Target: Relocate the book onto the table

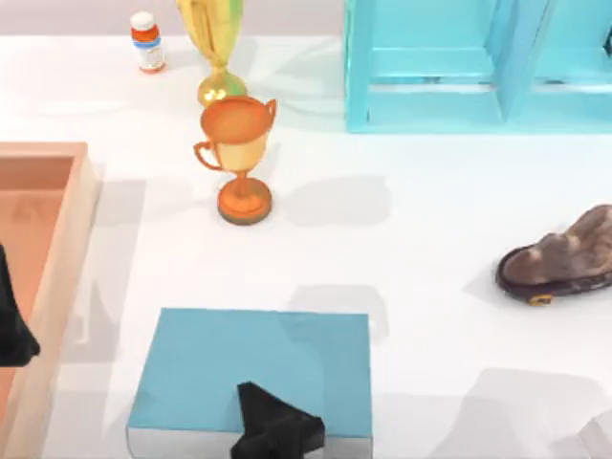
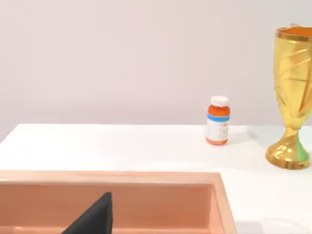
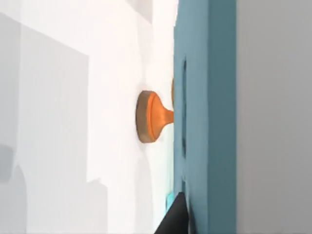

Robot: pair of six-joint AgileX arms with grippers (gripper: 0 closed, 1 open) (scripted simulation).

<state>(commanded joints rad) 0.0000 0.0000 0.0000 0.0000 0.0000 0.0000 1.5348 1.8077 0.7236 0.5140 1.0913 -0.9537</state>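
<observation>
The book point(image 1: 253, 368) is seen flat at the table's point(image 1: 421, 249) near edge, below the orange trophy point(image 1: 239, 158), gripped at its near edge by the right gripper point(image 1: 277, 432), while the left gripper point(image 1: 14, 330), fingers unreadable, is parked over the wooden tray point(image 1: 57, 277).

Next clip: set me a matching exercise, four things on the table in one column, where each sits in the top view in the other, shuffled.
Things:
1. book
2. orange trophy
3. pill bottle
4. brown shoe

Places:
A. far left corner area, beside the gold trophy
B. right edge
C. near edge, under the right gripper
D. middle, left of centre

Pairs: 1-C, 2-D, 3-A, 4-B
</observation>
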